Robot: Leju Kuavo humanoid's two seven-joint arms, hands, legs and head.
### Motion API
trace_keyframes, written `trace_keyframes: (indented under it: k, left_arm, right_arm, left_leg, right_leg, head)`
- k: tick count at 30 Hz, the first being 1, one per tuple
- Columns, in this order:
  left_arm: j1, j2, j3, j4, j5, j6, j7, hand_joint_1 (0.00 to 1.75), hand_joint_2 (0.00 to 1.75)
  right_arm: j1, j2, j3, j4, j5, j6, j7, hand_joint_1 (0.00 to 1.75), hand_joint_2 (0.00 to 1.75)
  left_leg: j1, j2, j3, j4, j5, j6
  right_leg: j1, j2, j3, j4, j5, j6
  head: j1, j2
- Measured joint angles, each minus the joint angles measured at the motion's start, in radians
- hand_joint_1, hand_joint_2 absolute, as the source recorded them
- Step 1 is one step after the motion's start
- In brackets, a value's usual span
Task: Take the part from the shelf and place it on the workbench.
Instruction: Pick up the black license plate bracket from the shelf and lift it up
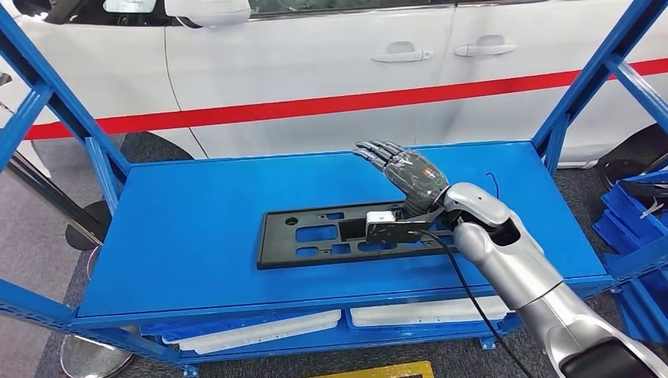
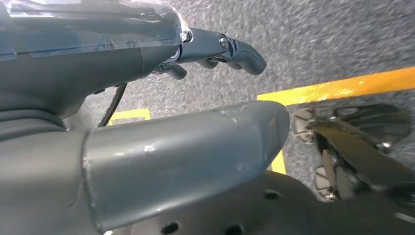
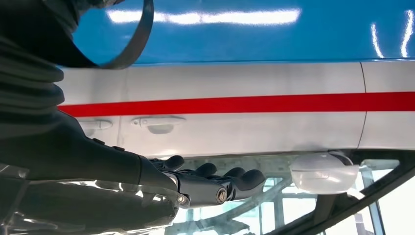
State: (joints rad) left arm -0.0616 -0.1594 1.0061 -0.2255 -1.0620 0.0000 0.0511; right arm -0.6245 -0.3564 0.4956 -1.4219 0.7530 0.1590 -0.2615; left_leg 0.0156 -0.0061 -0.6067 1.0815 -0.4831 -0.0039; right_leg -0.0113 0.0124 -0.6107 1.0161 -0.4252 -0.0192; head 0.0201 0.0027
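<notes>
A flat black part (image 1: pixel 315 235) with several rectangular cutouts lies on the blue shelf's top deck (image 1: pixel 197 205), slightly right of centre. My right hand (image 1: pixel 406 169) reaches over the part's right end with its fingers stretched out toward the back of the deck, and it holds nothing. In the right wrist view the same hand (image 3: pixel 205 183) has its dark fingers extended side by side, with the blue deck and the car beyond. My left hand (image 2: pixel 98 63) hangs over grey floor, fingers loosely extended and empty.
A white car (image 1: pixel 315 63) with a red stripe stands close behind the shelf. Slanted blue uprights (image 1: pixel 47 102) (image 1: pixel 583 87) frame the deck on both sides. White trays (image 1: pixel 260 331) lie on the lower level. Blue bins (image 1: pixel 630 213) stand at right. A yellow floor line (image 2: pixel 342 88) runs beneath my left hand.
</notes>
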Motion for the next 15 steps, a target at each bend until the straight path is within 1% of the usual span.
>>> trace_keyframes:
  k: [1, 2, 3, 4, 5, 6, 7, 10, 12, 13, 15]
  left_arm:
    - [-0.001, 0.0, 0.002, 0.0, 0.0, 0.0, 0.0, 0.0, 0.0]
    - [-0.002, 0.0, 0.003, 0.0, -0.001, 0.0, 0.0, 0.0, 0.0]
    - [-0.002, 0.0, 0.004, 0.0, -0.002, 0.0, 0.0, 0.0, 0.0]
    - [-0.001, 0.0, 0.006, 0.0, -0.003, 0.0, 0.0, 0.0, 0.0]
    - [0.0, 0.0, 0.006, 0.0, -0.004, 0.0, 0.0, 0.0, 0.0]
    - [0.001, 0.0, 0.007, 0.0, -0.005, 0.0, 0.0, 0.0, 0.0]
    - [0.0, 0.0, 0.007, 0.0, -0.005, 0.0, 0.0, 0.0, 0.0]
    - [-0.002, 0.0, 0.008, 0.0, -0.005, 0.0, 0.0, 0.0, 0.0]
    - [-0.003, 0.0, 0.009, 0.0, -0.006, 0.0, 0.0, 0.0, 0.0]
    - [-0.003, 0.0, 0.01, 0.0, -0.006, 0.0, 0.0, 0.0, 0.0]
    - [-0.003, 0.0, 0.012, 0.0, -0.006, 0.0, 0.0, 0.0, 0.0]
  right_arm:
    - [0.0, -0.006, 0.0, -0.001, -0.001, 0.0, -0.001, 0.0, 1.75]
    - [0.001, -0.011, 0.0, -0.001, -0.002, 0.0, -0.001, 0.0, 1.75]
    - [0.002, -0.016, 0.0, -0.002, -0.002, 0.0, -0.001, 0.0, 1.75]
    - [0.003, -0.02, 0.0, -0.002, -0.003, 0.0, -0.001, 0.0, 1.75]
    - [0.004, -0.024, 0.0, -0.004, -0.004, 0.0, 0.0, 0.0, 1.75]
    - [0.003, -0.028, 0.0, -0.005, -0.004, -0.001, 0.0, 0.0, 1.75]
    - [0.003, -0.031, 0.0, -0.006, -0.004, -0.001, 0.0, 0.0, 1.75]
    - [0.003, -0.035, 0.0, -0.008, -0.005, -0.001, -0.001, 0.0, 1.75]
    - [0.003, -0.036, 0.0, -0.009, -0.005, -0.001, -0.001, 0.0, 1.75]
    - [0.003, -0.036, 0.0, -0.009, -0.005, 0.0, -0.001, 0.0, 1.75]
    - [0.003, -0.038, 0.0, -0.009, -0.013, 0.001, 0.0, 0.0, 1.75]
  left_leg:
    - [-0.002, 0.0, 0.015, -0.042, 0.016, 0.005]
    - [-0.004, 0.0, 0.019, -0.057, 0.017, 0.012]
    - [-0.005, -0.001, 0.018, -0.061, 0.017, 0.016]
    - [-0.005, -0.001, 0.02, -0.06, 0.026, 0.019]
    - [-0.004, -0.002, 0.021, -0.062, 0.031, 0.02]
    - [-0.004, -0.002, 0.021, -0.063, 0.032, 0.019]
    - [-0.006, -0.003, 0.021, -0.063, 0.032, 0.02]
    - [-0.007, -0.002, 0.02, -0.063, 0.031, 0.027]
    - [-0.008, -0.002, 0.02, -0.062, 0.031, 0.029]
    - [-0.009, -0.002, 0.02, -0.062, 0.031, 0.03]
    - [-0.01, -0.002, 0.019, -0.062, 0.031, 0.032]
  right_leg:
    - [0.0, 0.001, 0.0, 0.003, -0.003, 0.007]
    - [0.001, 0.001, -0.001, 0.005, -0.005, 0.013]
    - [0.003, 0.001, -0.002, 0.007, -0.008, 0.014]
    - [0.004, 0.001, -0.002, 0.008, -0.008, 0.009]
    - [0.005, 0.0, -0.001, 0.008, -0.009, 0.002]
    - [0.006, 0.0, -0.001, 0.008, -0.009, -0.006]
    - [0.005, 0.0, 0.0, 0.005, -0.007, -0.01]
    - [0.004, 0.0, 0.003, -0.001, -0.004, -0.004]
    - [0.003, 0.0, 0.004, -0.004, -0.002, 0.001]
    - [0.002, 0.0, 0.004, -0.005, -0.002, 0.006]
    - [0.0, 0.0, 0.004, -0.006, -0.002, 0.021]
  head:
    - [0.0, 0.0]
    - [0.0, 0.0]
    - [0.0, 0.0]
    - [0.0, 0.0]
    - [0.0, 0.0]
    - [0.0, 0.0]
    - [0.0, 0.0]
    - [0.0, 0.0]
    - [0.0, 0.0]
    - [0.0, 0.0]
    - [0.0, 0.0]
